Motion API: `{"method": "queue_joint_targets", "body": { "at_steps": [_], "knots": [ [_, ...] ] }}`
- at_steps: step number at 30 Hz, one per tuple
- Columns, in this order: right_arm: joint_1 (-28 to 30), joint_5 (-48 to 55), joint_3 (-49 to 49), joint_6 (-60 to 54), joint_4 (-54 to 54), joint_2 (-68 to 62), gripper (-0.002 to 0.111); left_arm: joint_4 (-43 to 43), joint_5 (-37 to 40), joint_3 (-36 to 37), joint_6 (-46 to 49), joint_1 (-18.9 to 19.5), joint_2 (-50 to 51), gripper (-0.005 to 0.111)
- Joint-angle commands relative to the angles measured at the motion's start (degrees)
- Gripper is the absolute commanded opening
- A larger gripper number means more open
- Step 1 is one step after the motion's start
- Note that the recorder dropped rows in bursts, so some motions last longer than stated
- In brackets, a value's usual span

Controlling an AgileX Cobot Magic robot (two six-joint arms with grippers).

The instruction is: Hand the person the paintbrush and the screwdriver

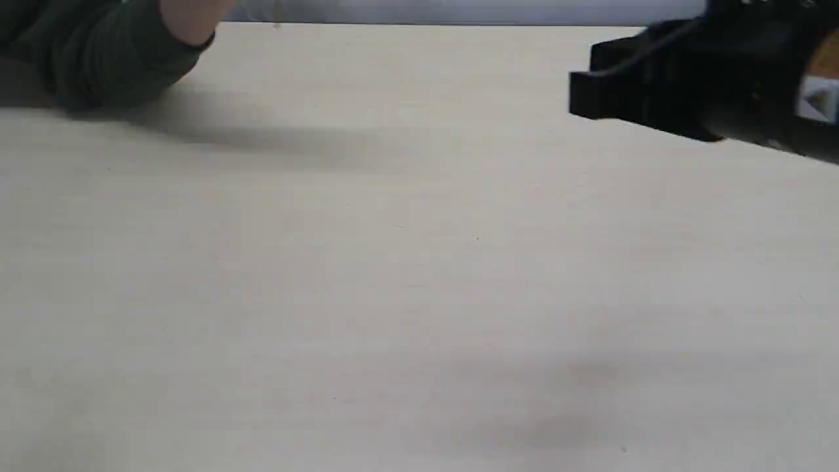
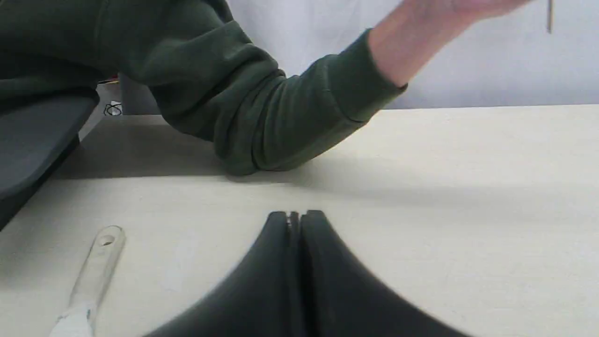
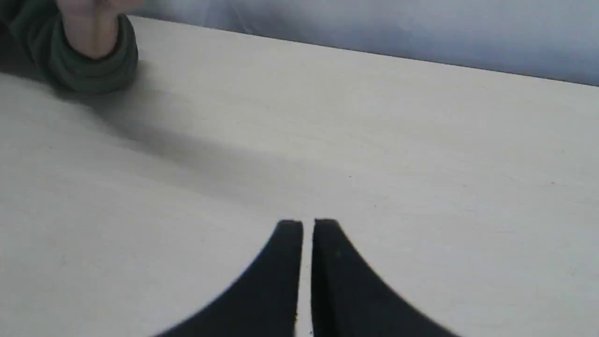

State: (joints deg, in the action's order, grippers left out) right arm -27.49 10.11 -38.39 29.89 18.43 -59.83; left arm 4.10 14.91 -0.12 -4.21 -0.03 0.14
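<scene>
The paintbrush (image 2: 96, 269) lies flat on the table, and its clear plastic handle with a hole shows in the left wrist view. My left gripper (image 2: 295, 216) is shut and empty, beside the brush and not touching it. The person (image 2: 290, 103) rests a dark green sleeve on the table beyond it, hand raised. A thin brassy shaft, the screwdriver (image 2: 550, 18), hangs from that hand at the frame's top edge. My right gripper (image 3: 306, 225) hovers over bare table with its fingers almost together and nothing between them. In the exterior view it (image 1: 583, 98) is at the upper right and the person (image 1: 111, 59) at the upper left.
The pale wooden table (image 1: 419, 275) fills the views. A dark grey flat object (image 2: 32, 135) sits at the table's edge near the person's elbow. A light wall (image 3: 374, 23) stands behind the table's far edge.
</scene>
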Motion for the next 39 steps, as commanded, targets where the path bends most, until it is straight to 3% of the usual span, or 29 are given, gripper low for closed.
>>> {"method": "queue_joint_targets", "body": {
  "at_steps": [1, 10, 22, 39],
  "knots": [
    [0.0, -1.43, 5.43, 1.0, -1.03, 8.22, 0.004, -0.29, -0.59, 0.12, -0.12, -0.37, -0.14, 0.0],
    [0.0, -7.26, 19.49, 1.0, -3.18, 25.94, 0.004, -0.15, -0.73, 0.12, -0.12, -0.37, -0.14, 0.0],
    [0.0, -24.85, 36.49, 0.99, -3.85, 41.78, 0.004, -0.05, -0.58, 0.12, -0.12, -0.37, -0.14, 0.0],
    [0.0, -24.1, 38.39, 0.78, 5.36, 55.18, 0.004, -0.26, -0.43, 0.12, -0.12, -0.37, -0.14, 0.0]
  ]
}}
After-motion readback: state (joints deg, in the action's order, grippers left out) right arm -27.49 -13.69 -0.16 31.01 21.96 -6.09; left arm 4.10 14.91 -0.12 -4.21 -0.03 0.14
